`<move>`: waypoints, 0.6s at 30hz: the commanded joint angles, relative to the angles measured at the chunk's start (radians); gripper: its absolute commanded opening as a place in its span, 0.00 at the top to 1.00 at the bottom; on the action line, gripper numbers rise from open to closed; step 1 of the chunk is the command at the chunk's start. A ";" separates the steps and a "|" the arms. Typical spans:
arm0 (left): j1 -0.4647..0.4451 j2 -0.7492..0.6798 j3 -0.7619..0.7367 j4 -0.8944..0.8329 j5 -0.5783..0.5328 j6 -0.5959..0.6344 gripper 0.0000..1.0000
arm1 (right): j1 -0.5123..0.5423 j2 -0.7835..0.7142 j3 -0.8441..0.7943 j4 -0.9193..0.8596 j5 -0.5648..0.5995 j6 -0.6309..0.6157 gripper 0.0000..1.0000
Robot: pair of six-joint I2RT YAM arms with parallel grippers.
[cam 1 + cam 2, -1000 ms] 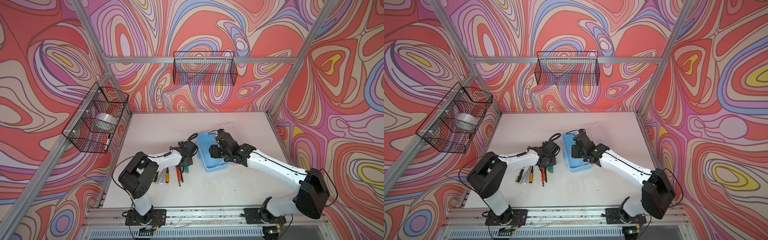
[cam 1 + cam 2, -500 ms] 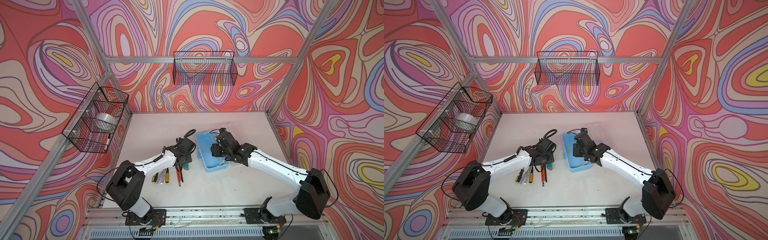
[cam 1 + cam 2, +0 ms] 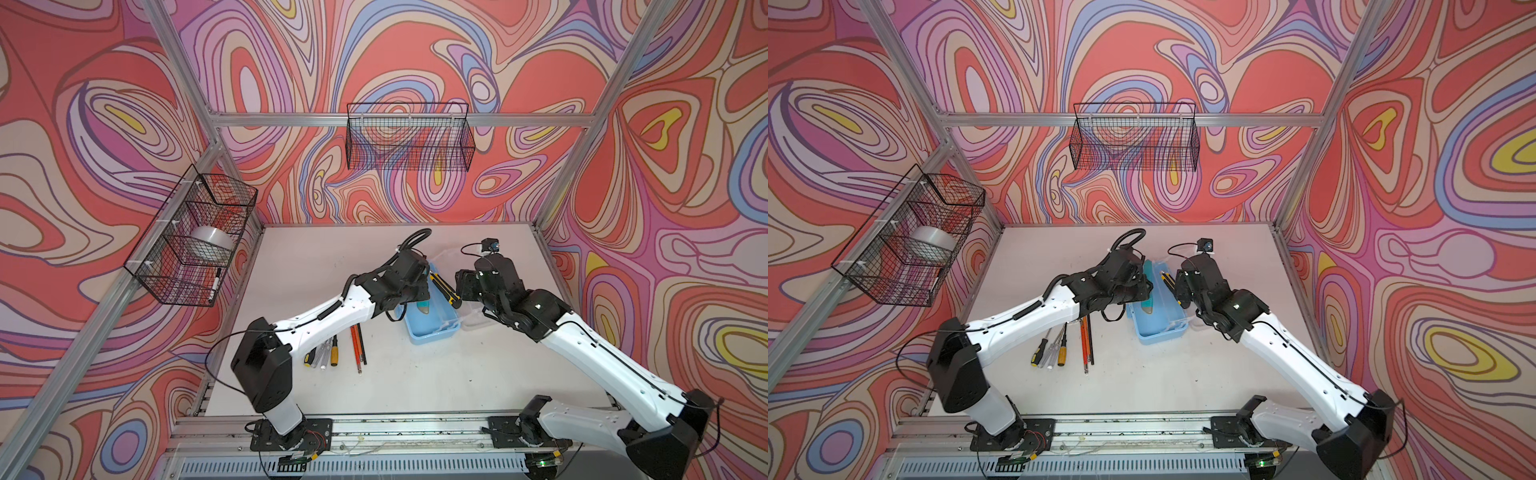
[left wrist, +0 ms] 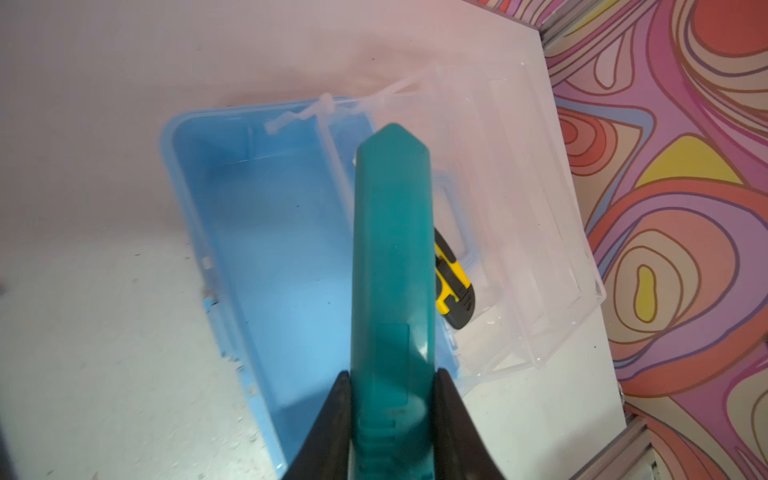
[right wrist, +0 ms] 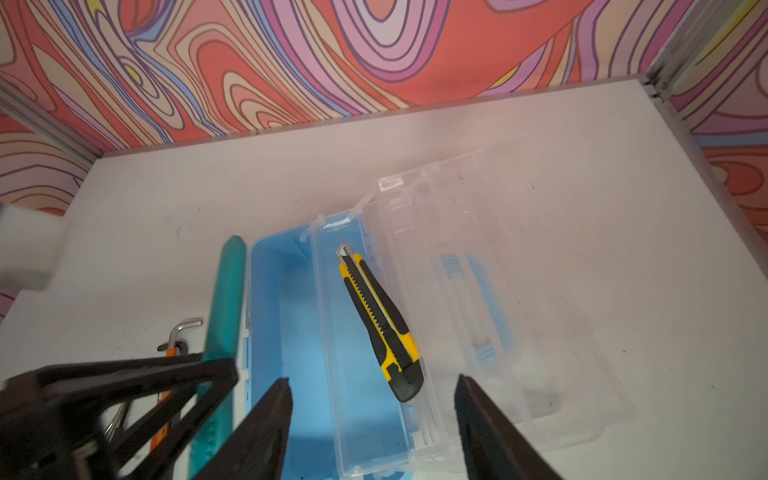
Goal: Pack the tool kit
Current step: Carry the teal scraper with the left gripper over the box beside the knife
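The light-blue tool box (image 3: pixel 434 328) lies open just right of centre in both top views on the white surface (image 3: pixel 415 386). Its clear lid (image 3: pixel 478 322) is folded flat to the right. The left hand (image 4: pixel 392 374) is clenched on a teal utility knife (image 4: pixel 390 249) near its ridged end and holds it above the box, roughly in line with the long walls. The right hand (image 5: pixel 372 380) is released, with its jaws apart and nothing between them. It hovers over a yellow-and-black utility knife (image 5: pixel 380 324) that lies aslant in what looks like a clear insert tray (image 5: pixel 361 436) along one side of the box. Screwdrivers (image 3: pixel 328 353) lie in a row to the lower left of the box in the top views, and a hex key (image 5: pixel 183 328) lies near them, all not yet packed. The step in hand looks like setting the teal knife into the bare blue half. It would go best with the knife kept parallel to the walls, its tip clear of the end wall and the white hinge strap, and lowered almost to the floor before the hand lets go. The right hand should hold back so the two do not meet. No brand, label or writing can be read on the knives or the box.
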 commanded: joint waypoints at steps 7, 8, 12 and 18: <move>-0.013 0.238 0.148 0.156 0.127 -0.108 0.83 | -0.011 -0.064 -0.017 -0.061 0.057 -0.010 0.35; -0.013 0.253 0.161 0.155 0.132 -0.114 0.83 | -0.011 -0.065 -0.020 -0.060 0.056 -0.013 0.34; -0.016 0.288 0.179 0.152 0.117 -0.140 0.82 | -0.013 -0.066 -0.031 -0.056 0.044 -0.015 0.34; -0.017 0.283 0.163 0.139 0.056 -0.155 0.76 | -0.019 -0.040 -0.045 -0.046 0.028 -0.025 0.34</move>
